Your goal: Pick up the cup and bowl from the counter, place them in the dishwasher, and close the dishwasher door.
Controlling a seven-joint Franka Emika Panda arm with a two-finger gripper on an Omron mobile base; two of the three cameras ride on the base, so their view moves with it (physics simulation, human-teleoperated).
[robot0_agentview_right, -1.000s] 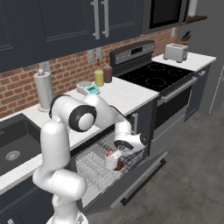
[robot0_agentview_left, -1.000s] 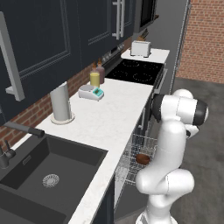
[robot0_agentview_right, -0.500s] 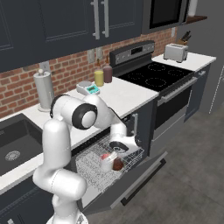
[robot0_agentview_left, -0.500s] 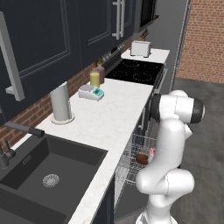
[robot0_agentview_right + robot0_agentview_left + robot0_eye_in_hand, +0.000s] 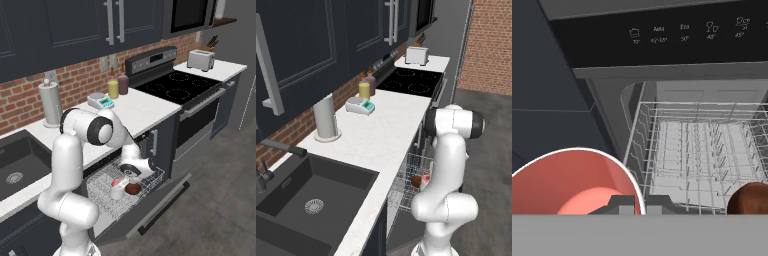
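End effector (image 5: 131, 173) jaws closed on the cup's rim, low over the pulled-out wire rack (image 5: 107, 192) of the dishwasher (image 5: 662, 45). In the hand view its tips sit right at the rim of the cup (image 5: 569, 182), red inside facing the camera. One cup (image 5: 116, 189), one bowl (image 5: 133, 188), both in the rack, just beside each other; bowl (image 5: 751, 199) at the frame's lower right in the hand view. Dishwasher door (image 5: 150, 207) is down, nearly flat, open floor beyond its front edge. Countertop (image 5: 376, 140) carries one paper roll (image 5: 325, 118), one scale (image 5: 360, 105), two jars (image 5: 367, 86). Left base view: the arm hides most of the rack; cup (image 5: 426, 179) and bowl (image 5: 416, 181) peek out beside it. Hand view alone shows the control panel icons.
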